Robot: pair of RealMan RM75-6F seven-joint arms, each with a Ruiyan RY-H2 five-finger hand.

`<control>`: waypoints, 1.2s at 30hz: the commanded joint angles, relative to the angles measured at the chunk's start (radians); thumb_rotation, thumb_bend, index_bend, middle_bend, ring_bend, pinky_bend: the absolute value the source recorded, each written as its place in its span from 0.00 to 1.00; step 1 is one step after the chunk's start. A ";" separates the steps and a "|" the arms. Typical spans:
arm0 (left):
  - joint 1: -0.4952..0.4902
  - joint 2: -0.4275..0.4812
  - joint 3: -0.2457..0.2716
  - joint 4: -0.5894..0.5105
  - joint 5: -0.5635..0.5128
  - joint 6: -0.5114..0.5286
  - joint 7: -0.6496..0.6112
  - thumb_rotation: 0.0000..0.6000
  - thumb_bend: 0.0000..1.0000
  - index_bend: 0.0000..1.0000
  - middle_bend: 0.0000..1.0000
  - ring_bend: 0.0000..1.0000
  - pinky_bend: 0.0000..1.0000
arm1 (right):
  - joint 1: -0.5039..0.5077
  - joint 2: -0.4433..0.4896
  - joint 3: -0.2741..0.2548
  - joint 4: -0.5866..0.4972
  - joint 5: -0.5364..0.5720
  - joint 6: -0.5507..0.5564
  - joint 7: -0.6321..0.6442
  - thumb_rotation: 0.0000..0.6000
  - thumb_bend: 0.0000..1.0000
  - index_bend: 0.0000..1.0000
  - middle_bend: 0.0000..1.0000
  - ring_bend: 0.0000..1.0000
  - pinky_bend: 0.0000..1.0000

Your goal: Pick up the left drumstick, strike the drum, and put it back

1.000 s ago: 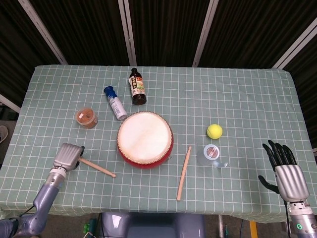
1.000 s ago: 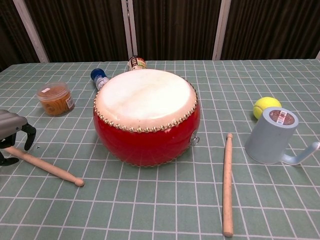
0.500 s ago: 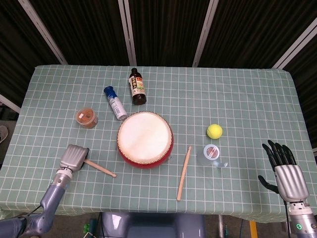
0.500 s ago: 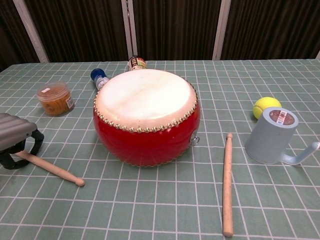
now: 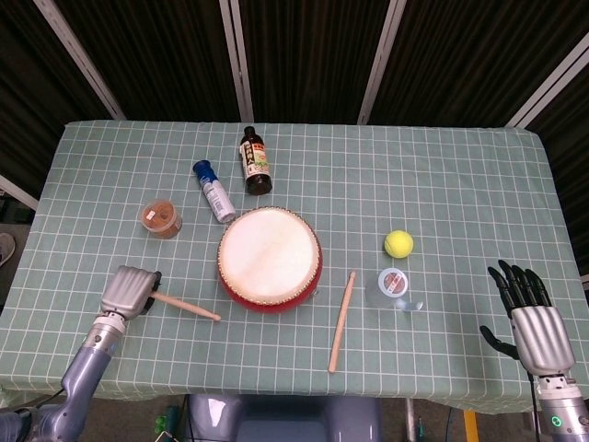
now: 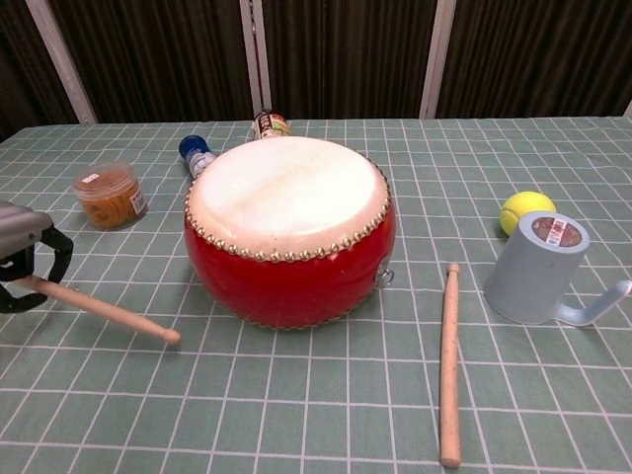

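Since half a second ago, the left drumstick [image 5: 185,307] has its tip swung nearer the drum [image 5: 269,259] and raised off the counter [image 5: 442,175], while the left hand [image 5: 128,291] grips its butt end. From the head view, the right hand [image 5: 526,309] hangs at the counter's near right edge with fingers spread, holding nothing. A second drumstick [image 5: 342,319] lies right of the drum.

From the chest view, the left hand [image 6: 25,257] wraps the left drumstick [image 6: 104,310], whose tip points toward the red drum [image 6: 289,230]. The second drumstick [image 6: 449,363] lies flat beside a grey cup [image 6: 536,268].
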 commanded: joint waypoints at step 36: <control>-0.261 -0.219 -0.225 -0.055 -0.254 0.268 0.430 1.00 0.51 0.75 1.00 1.00 0.97 | 0.001 0.011 0.002 -0.006 0.011 -0.008 0.037 1.00 0.26 0.00 0.00 0.00 0.07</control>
